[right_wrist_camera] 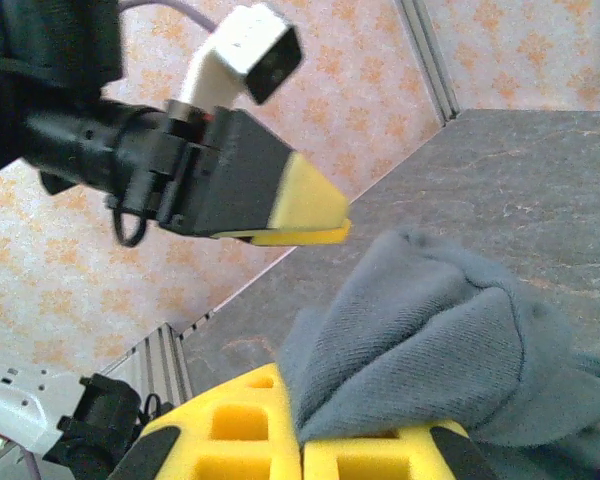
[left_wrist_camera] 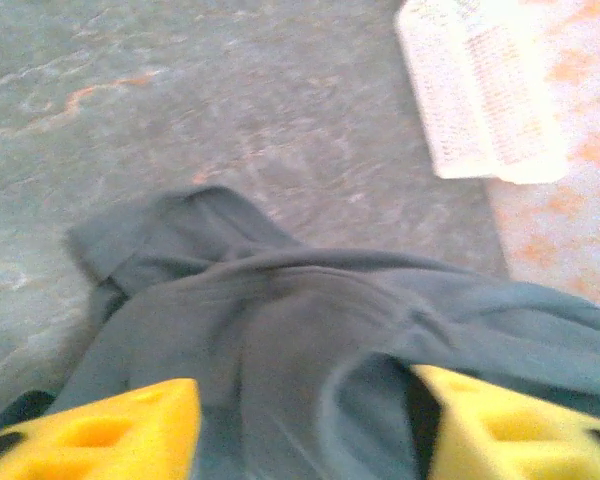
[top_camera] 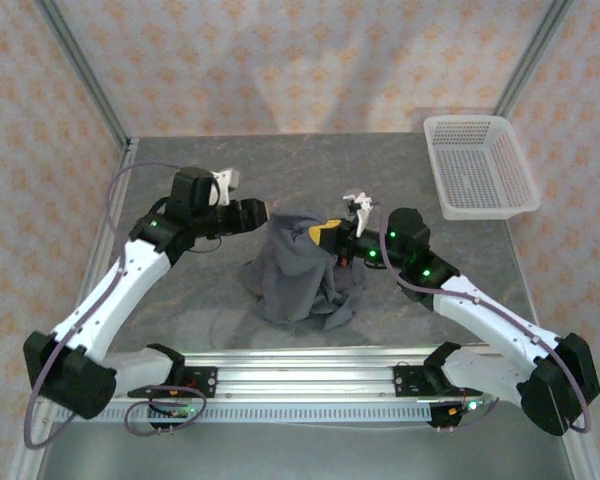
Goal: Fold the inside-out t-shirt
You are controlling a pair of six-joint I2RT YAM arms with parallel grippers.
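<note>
Right gripper (right_wrist_camera: pixel 302 440) pinched the dark slate-grey soft cloth t-shirt (top_camera: pixel 298 270), bunched in a peak; left gripper (left_wrist_camera: pixel 302 400) jaws stood apart beside it, gripping nothing.

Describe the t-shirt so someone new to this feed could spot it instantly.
Start from the grey table; near its middle, between the left gripper and right gripper, hangs a bunched heap of cloth. That is the t-shirt: dark slate-grey, soft and plain, unlike the rigid white mesh basket at the far right corner.
</note>
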